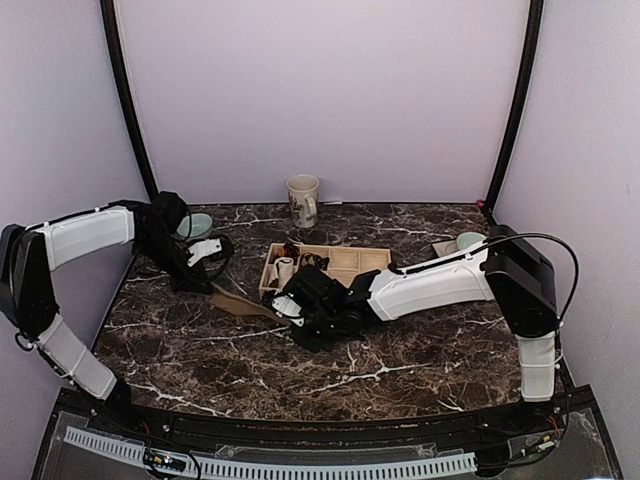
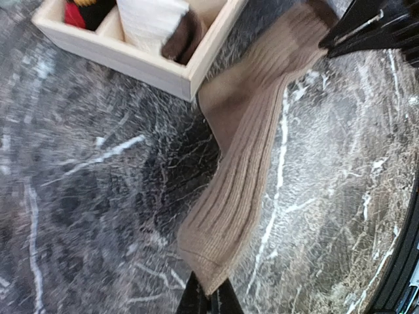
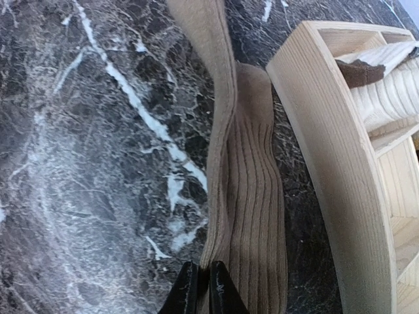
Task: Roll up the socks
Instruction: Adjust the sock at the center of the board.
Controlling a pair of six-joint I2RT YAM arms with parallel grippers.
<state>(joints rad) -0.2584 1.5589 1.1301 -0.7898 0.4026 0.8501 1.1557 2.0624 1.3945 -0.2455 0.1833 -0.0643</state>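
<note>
in the left wrist view only the tips of the left gripper's fingers [image 2: 194,299] show. the rest is cut off by the bottom edge. the tan sock [image 2: 252,163] runs away from them. its far end goes behind the black right gripper [image 2: 340,33], so that end is hidden. the table [image 2: 59,196] to the left of the fingers looks blurry. far ahead of the fingers, the wooden box [image 2: 196,69] and the white rolled sock [image 2: 154,19] in it are cut by the top edge. a red and black thing [image 2: 85,10] in the box is cut too short to tell.

in the right wrist view the sock leaves at the top edge, far from the fingers. the box leaves at the right edge.

from above, most of the sock shows between the grippers. the things in the box are too small to tell.
</note>
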